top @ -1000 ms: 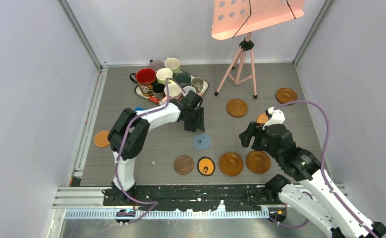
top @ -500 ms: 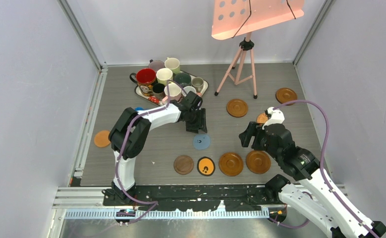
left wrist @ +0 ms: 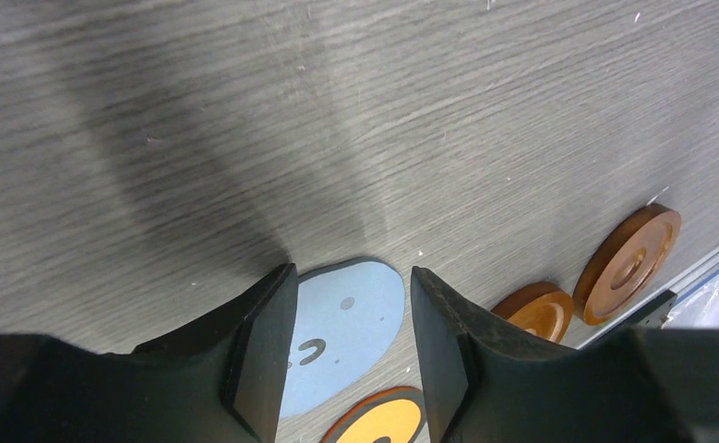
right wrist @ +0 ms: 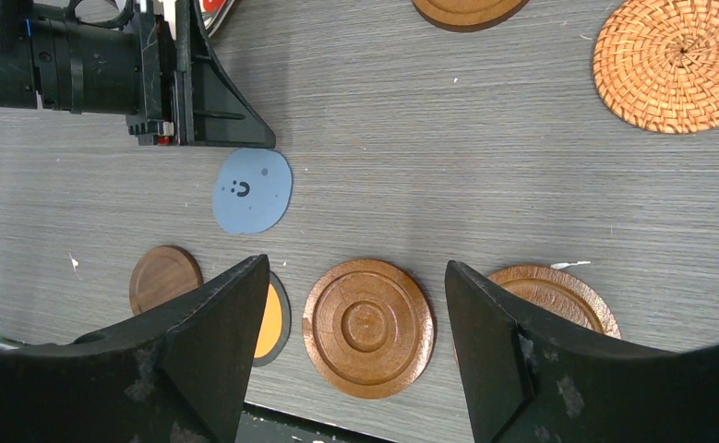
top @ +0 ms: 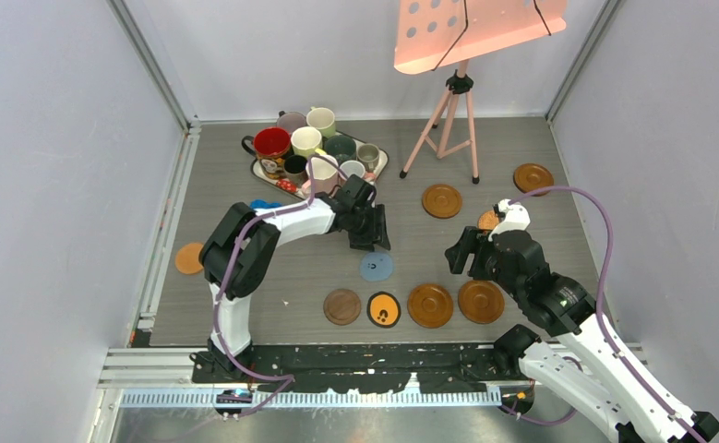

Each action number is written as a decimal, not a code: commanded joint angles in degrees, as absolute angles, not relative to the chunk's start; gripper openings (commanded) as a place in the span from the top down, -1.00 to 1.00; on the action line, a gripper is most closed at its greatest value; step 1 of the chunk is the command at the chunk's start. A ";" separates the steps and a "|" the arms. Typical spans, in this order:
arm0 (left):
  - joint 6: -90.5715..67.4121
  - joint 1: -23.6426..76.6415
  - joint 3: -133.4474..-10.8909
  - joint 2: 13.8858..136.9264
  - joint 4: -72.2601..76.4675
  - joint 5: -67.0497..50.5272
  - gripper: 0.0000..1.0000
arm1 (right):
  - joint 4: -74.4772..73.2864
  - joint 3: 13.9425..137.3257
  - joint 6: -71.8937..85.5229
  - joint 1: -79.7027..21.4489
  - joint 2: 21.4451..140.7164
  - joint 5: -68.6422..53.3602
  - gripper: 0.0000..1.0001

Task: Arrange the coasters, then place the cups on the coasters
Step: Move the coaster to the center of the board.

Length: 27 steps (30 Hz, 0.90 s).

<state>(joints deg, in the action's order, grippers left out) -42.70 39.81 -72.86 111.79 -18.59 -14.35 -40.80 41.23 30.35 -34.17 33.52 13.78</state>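
Between pale walls (top: 60,185), grey woodgrain table (top: 226,175) bears coasters (top: 430,305).

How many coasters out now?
9: near row of four, blue one behind it, orange one far left, two brown ones back right, woven one by right arm; others possibly hidden.

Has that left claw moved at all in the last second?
Yes, slightly: the left gripper has slid right, away from the tray of cups and nearer the blue coaster.

Matt blue coaster (right wrist: 253,190), woven orange coaster (right wrist: 676,62), woodgrain table (right wrist: 485,166)
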 commanded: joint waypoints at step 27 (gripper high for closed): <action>-41.90 39.39 -67.08 103.19 -24.54 -8.24 -0.23 | -37.87 41.75 31.10 -34.28 34.20 12.46 -0.54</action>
